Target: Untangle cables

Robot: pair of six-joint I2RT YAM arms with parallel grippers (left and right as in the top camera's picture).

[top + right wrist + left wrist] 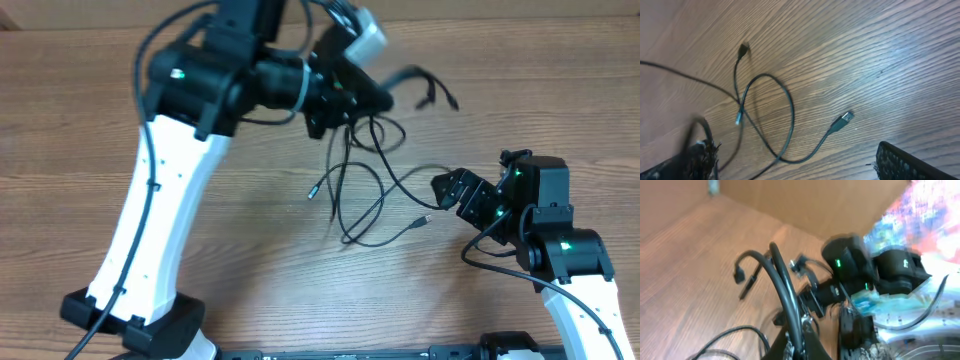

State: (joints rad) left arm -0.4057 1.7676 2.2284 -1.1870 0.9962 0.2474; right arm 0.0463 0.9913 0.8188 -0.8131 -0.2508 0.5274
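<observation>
Left gripper, overhead: the black two-finger left gripper point(335, 95) rides high, nearest the lens and blurred. It looks clamped on the thin black flexible cables point(362, 195), and strands hang from it down to the brown wooden table point(250, 260).
Right gripper, overhead: the black right gripper point(442, 188) sits low, just beside one strand. Whether it touches, I can't tell.
Progress, overhead: loops cross below the lift. My read is that untangling is under way, with no cable laid out apart yet.
Left wrist: a cable arch point(780, 275) rises from the pinch, and two plug ends dangle, blurred.
Right wrist: fingers spread wide with nothing between them. The cables cross in one loop on the table, and a silver-tipped plug point(842, 120) lies free.
Count: two arms, two grippers, three plug ends in this view. At least two cables, exact number unclear.
</observation>
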